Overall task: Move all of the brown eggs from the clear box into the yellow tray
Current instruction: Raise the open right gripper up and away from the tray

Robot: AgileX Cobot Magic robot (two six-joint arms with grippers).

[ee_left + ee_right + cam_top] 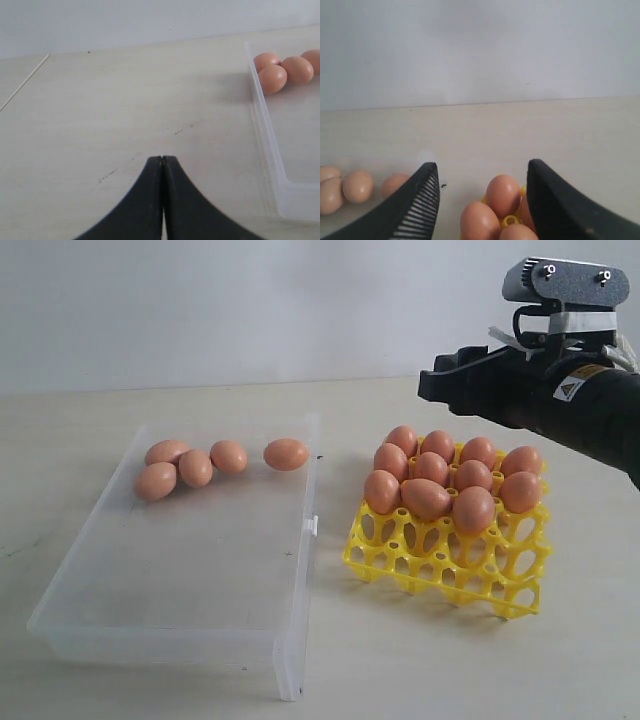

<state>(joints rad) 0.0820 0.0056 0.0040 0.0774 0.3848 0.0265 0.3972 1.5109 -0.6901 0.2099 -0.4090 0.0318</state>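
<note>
The box (180,570) and the tray (450,565) are set side by side on a pale table (400,670), near each other but not touching, with a plain wall (250,300) behind. Five eggs (229,456) are left in the box along its far wall, four bunched together and one a little apart. Eleven more are counted in the tray, on its far side. The low side wall of the box stands between the loose eggs and the tray.

The right gripper (484,167) is held above the far edge of the tray. Its fingers are spread wide and nothing is gripped between them. The left gripper (162,161) is pressed together on nothing, well above the table beside the outer wall of the box.

In the exterior view the tips of the right gripper are hard to make out against the dark arm, which is cut off by the frame edge. How wide the fingers stand is shown only by the right wrist view, where only a few of the tray eggs are seen. The left gripper is shown only by its own wrist view, where one of four eggs is cut off.
</note>
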